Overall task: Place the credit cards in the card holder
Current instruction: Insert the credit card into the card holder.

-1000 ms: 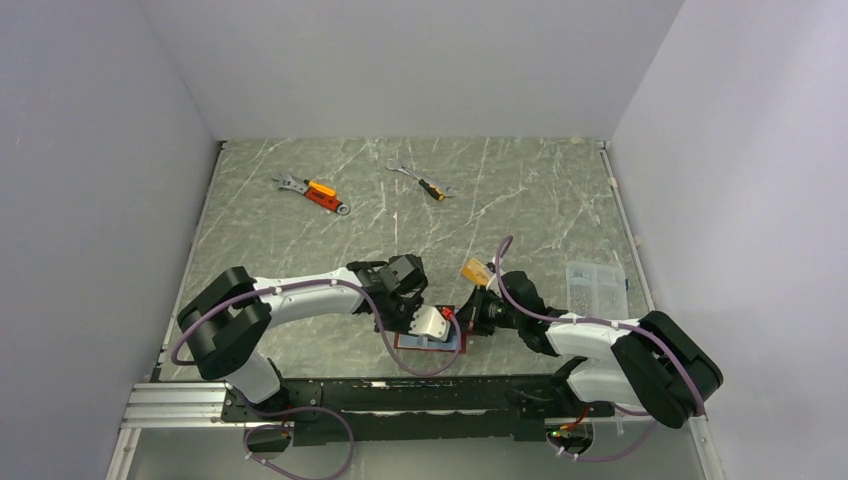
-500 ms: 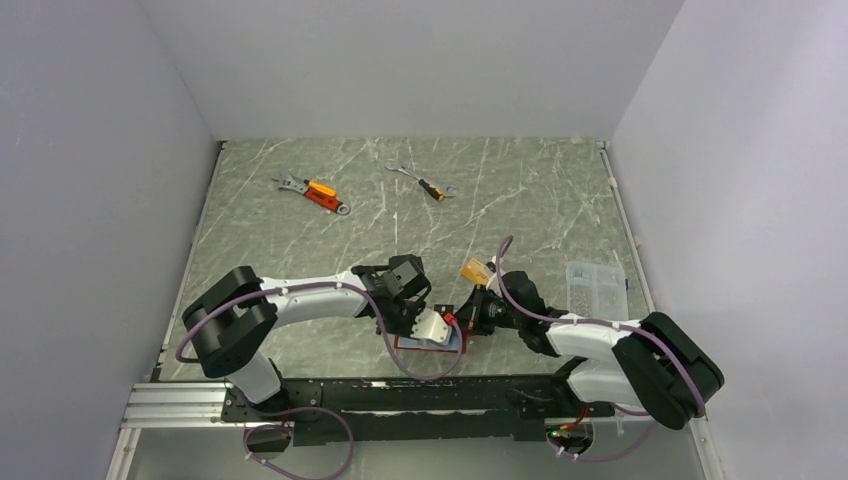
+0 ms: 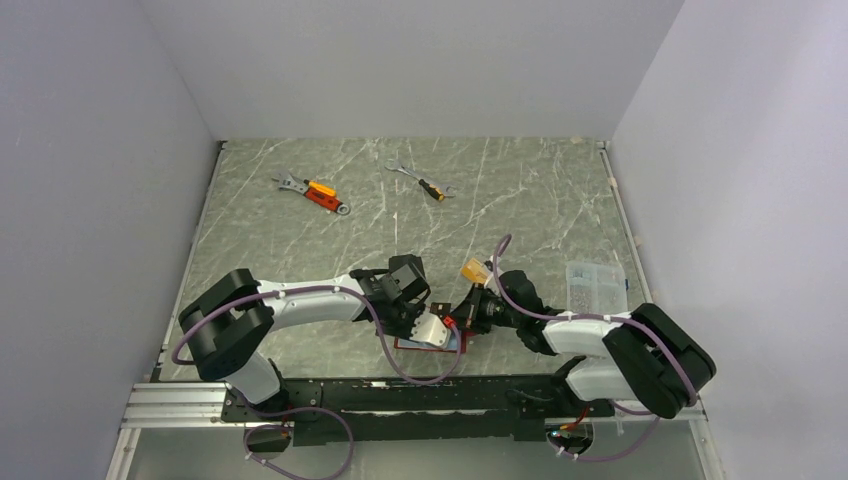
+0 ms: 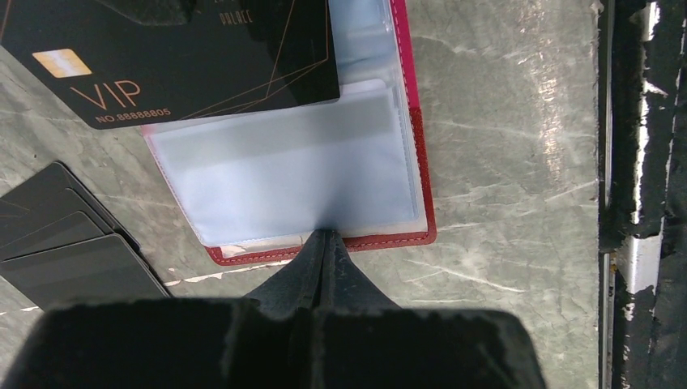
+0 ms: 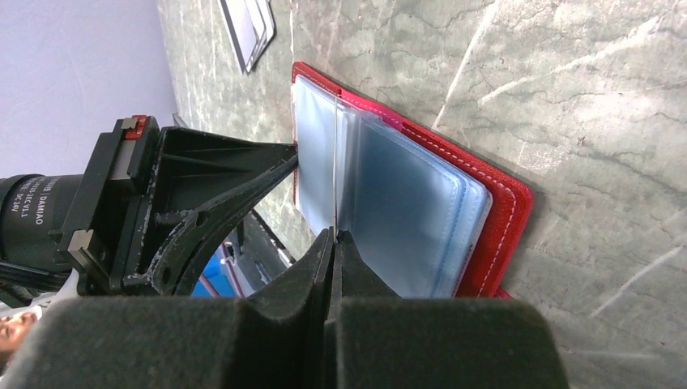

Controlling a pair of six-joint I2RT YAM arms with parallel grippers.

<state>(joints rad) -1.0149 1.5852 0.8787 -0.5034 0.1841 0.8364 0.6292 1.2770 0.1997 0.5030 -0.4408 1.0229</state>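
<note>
Card holder [image 4: 421,162]: open and flat at 6 o'clock on the bench [image 4: 502,121], close to the near edge, between my two arms. The cover is red and leather-like, with pale stitching along the rim.
Pockets [image 4: 283,178]: pale blue-grey clear sleeves, slightly fanned.
Black card [image 4: 178,57]: glossy, with a gold chip, "VIP" and a number in gold. In my left wrist view it overlaps the holder's 11 o'clock corner.
Right fingers [image 5: 334,235]: pressed together, pinching the black card, which stands edge-on over the pockets.
Left fingers [image 4: 324,241]: pressed together, tips touching the sleeves' edge. I cannot tell whether a sleeve is caught.
Other cards [image 4: 73,243]: a fanned stack of dark grey cards, flat, just beside the holder, at 11 o'clock from it.
Wrenches [image 3: 312,192] [image 3: 425,183]: an orange-handled one at 11 o'clock and another at 12 o'clock, well apart from the holder.
Clear box [image 3: 597,288]: at 3 o'clock.
</note>
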